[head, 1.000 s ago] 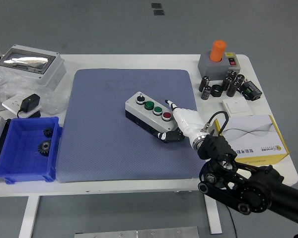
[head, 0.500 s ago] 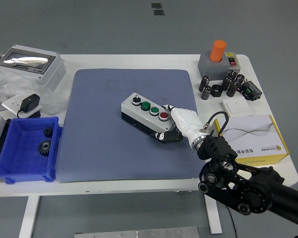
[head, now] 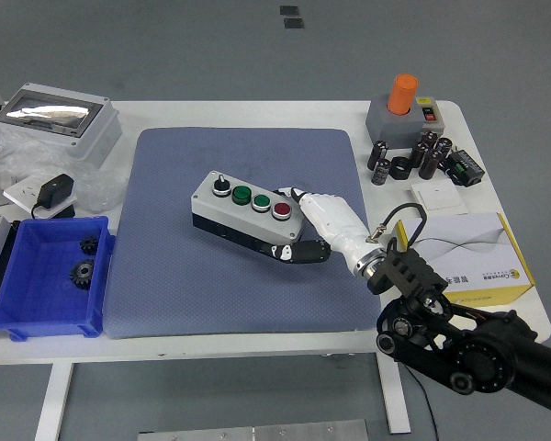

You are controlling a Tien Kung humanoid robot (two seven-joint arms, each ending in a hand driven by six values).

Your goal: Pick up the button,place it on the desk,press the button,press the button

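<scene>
A grey button box (head: pixel 230 211) with a black knob, two green buttons and one red button is over the middle of the blue-grey mat (head: pixel 174 285), tilted slightly. My right hand (head: pixel 298 223) has its white fingers closed on the box's right end, thumb below and fingers on the top near the red button. I cannot tell whether the box rests on the mat or hangs just above it. The black right arm (head: pixel 450 349) enters from the lower right. The left arm is out of view.
A blue bin (head: pixel 18 303) with black gears stands at the left. A grey lidded box (head: pixel 55 119) and a black adapter (head: pixel 53 193) lie at the back left. An orange-topped switch box (head: pixel 401 112), black capacitors (head: pixel 413 156) and a yellow-white carton (head: pixel 477 262) occupy the right.
My right hand has carried the button box to the left and slightly up the picture over the mat, keeping its hold on the right end.
</scene>
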